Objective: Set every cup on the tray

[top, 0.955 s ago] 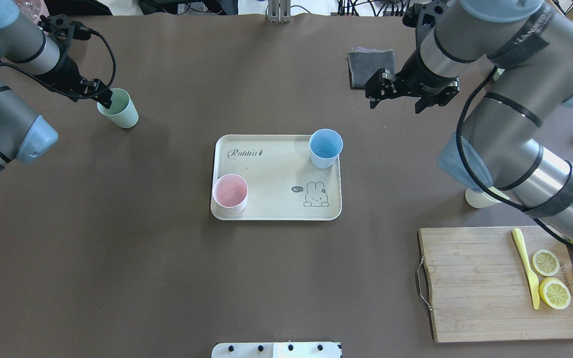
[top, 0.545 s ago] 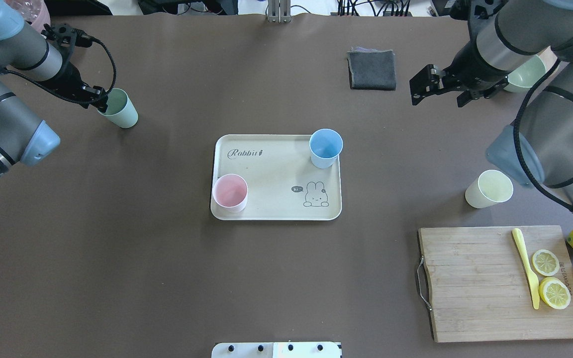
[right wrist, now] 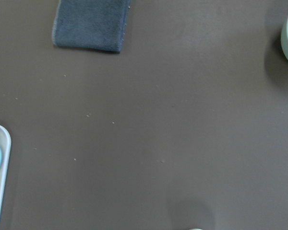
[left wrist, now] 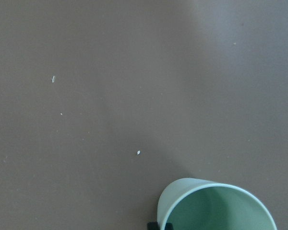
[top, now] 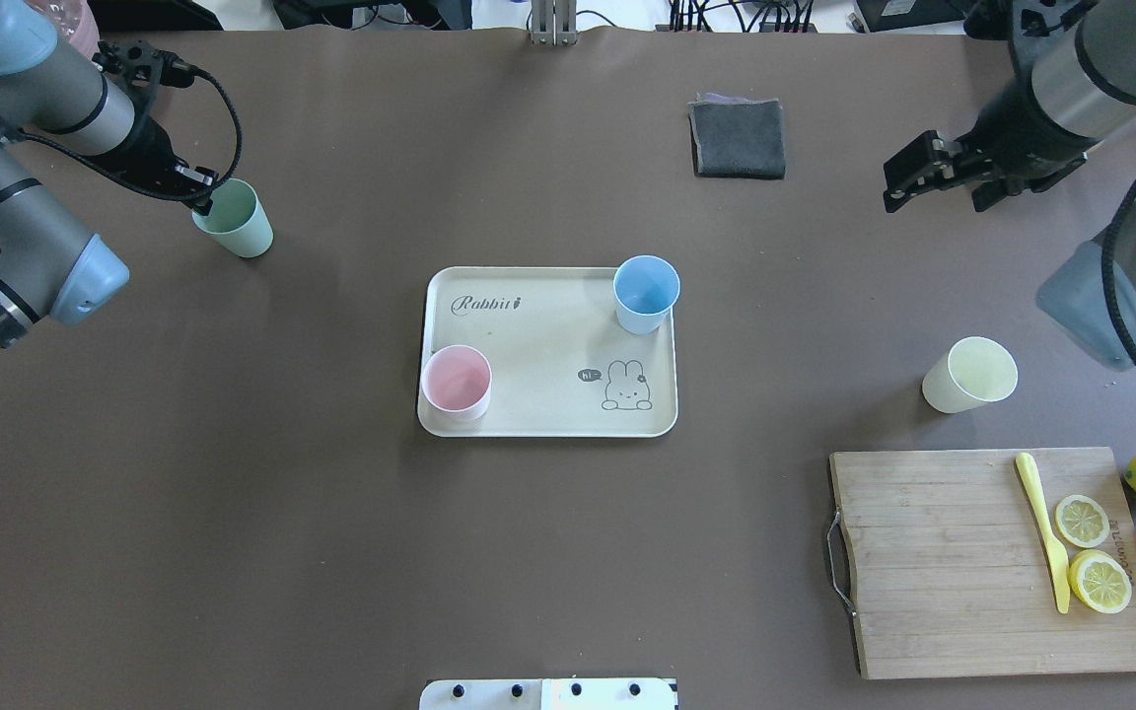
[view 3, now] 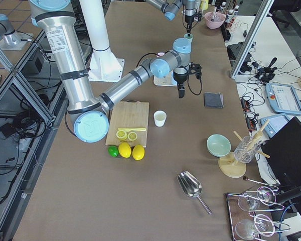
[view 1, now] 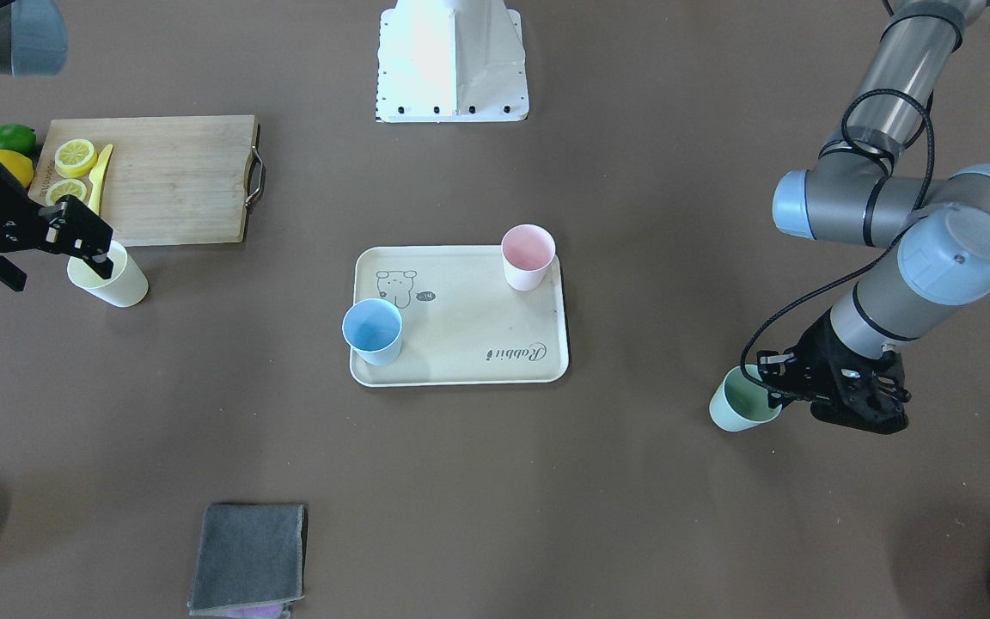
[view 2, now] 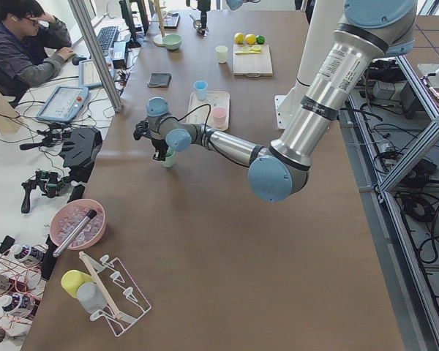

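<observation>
tray (top: 538, 325): lies flat in the middle of the bench, its long sides parallel to the robot's edge.
pink cup (top: 457, 382): stands upright on the tray, in the tray corner toward the robot's edge and the left end.
light blue cup (top: 646, 293): stands upright on the tray, in the opposite corner, toward the operators' edge and the right end.
pale yellow cup (top: 969, 375): is off the tray. It stands upright on the bare bench toward the right end, near the cutting board on that board's operators' side and well apart from the tray.
mint green cup (top: 233, 219): is off the tray. It stands toward the corner where the left end meets the operators' edge, well apart from the tray.
left gripper (top: 203, 197): is at the mint green cup's rim, on the side facing the left end. The left wrist view shows a dark fingertip (left wrist: 158, 226) against the outside of the rim. The wall is pinched between the fingers.
right gripper (top: 933, 197): has its fingers spread apart and holds nothing. It hangs above the bench toward the operators' edge, between the grey cloth and the right end, apart from the pale yellow cup.
cutting board (top: 943, 572): lies at the corner of the robot's edge and the right end, with two lemon slices (top: 1091, 552) and a yellow knife (top: 1046, 532) on it.
grey cloth (top: 738, 138): lies folded near the operators' edge, on the right half of the bench.
</observation>
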### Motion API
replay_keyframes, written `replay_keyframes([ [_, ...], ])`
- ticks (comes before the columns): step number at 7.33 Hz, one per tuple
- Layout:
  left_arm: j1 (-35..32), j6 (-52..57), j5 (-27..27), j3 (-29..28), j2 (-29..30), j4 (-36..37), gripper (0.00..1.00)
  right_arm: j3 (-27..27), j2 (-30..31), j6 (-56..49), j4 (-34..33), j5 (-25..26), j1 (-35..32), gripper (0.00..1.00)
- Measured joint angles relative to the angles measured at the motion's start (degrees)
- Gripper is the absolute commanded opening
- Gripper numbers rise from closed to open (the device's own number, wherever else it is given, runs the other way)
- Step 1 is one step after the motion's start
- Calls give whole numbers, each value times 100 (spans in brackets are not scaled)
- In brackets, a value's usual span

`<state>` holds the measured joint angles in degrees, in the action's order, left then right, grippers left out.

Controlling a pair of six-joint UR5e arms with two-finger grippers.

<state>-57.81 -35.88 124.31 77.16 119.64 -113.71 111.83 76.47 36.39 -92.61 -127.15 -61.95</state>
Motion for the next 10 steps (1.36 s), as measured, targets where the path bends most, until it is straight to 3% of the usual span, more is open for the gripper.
replay_keyframes([
  [4,669,-1479,-37,727,347,410,0,98,1573,-85,1185,82,-68,98],
  [8,1514,-2570,-539,872,794,515,0,66,1761,20,1306,197,-28,98],
  [9,1588,-2657,-598,850,849,516,55,57,1760,29,1307,199,-16,98],
  [10,1631,-2699,-672,838,872,516,98,48,1759,37,1307,199,-1,99],
])
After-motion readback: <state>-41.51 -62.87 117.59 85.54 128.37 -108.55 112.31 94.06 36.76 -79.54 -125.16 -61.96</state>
